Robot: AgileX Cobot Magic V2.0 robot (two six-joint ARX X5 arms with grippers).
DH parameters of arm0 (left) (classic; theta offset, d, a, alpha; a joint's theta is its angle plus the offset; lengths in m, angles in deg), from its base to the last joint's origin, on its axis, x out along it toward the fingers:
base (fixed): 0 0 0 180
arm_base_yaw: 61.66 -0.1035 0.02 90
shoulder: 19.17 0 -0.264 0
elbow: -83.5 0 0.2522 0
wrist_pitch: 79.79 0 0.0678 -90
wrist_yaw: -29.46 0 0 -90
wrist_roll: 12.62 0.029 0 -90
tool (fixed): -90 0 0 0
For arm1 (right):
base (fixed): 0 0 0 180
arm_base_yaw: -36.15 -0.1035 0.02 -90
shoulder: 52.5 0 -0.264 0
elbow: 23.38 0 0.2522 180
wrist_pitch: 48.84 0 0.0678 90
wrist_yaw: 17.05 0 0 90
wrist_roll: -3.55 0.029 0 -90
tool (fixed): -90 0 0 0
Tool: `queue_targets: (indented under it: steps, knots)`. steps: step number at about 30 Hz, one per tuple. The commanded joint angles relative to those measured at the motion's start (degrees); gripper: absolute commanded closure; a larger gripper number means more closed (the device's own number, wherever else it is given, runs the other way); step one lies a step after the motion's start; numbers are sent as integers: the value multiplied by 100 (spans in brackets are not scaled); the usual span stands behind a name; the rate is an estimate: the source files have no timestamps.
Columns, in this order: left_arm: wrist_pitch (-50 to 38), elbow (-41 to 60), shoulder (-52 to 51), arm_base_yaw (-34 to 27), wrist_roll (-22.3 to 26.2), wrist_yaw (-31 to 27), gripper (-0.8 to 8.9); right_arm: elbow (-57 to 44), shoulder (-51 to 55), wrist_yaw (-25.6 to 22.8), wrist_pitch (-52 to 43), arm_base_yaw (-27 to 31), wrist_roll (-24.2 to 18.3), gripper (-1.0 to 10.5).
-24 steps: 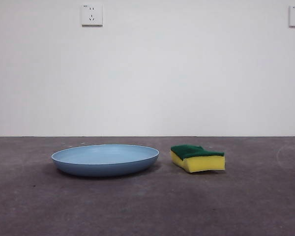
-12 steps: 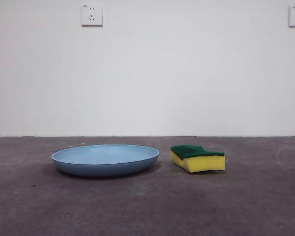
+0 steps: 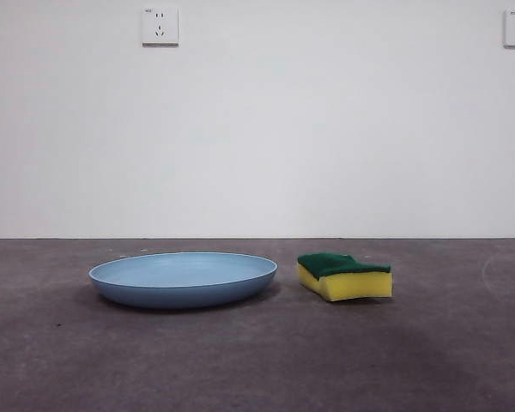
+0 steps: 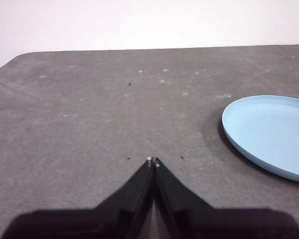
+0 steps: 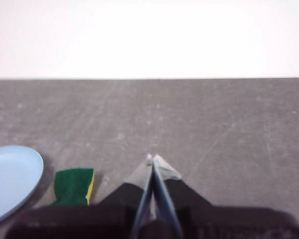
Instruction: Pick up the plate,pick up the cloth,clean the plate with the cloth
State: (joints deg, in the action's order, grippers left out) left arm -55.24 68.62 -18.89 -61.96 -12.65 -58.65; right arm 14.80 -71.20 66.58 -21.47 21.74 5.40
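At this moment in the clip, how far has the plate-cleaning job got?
Nothing looks done yet. The plate lies flat on the table with the sponge beside it, apart and untouched. Nothing is in hand: the left gripper and right gripper are both shut on nothing, away from both items. Still left: lifting the plate, taking the sponge, and wiping.

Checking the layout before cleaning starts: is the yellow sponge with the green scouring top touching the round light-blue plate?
Apart. The front view shows bare table between the plate and the sponge.
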Motion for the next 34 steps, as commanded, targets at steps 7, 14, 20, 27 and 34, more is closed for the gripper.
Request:
queue_targets:
  steps: [7, 14, 20, 27, 34]
  knots:
    - [-33, 92, -15, -22, -37, -26, 817, -1635, 1047, 789, -804, 1036, 166, 946]
    - [-33, 92, -15, -22, -37, -26, 817, -2295, 1572, 791, -793, 1132, 369, 946]
    - [-33, 92, -15, -22, -37, -26, 817, -2409, 1777, 787, -350, 1132, 389, 946]
    - [-37, 92, -15, -22, -37, -26, 817, -2409, 1799, 839, -319, 1130, 474, 946]
    - [-37, 92, -15, -22, -37, -24, 817, -2409, 1794, 776, -323, 1130, 474, 946]
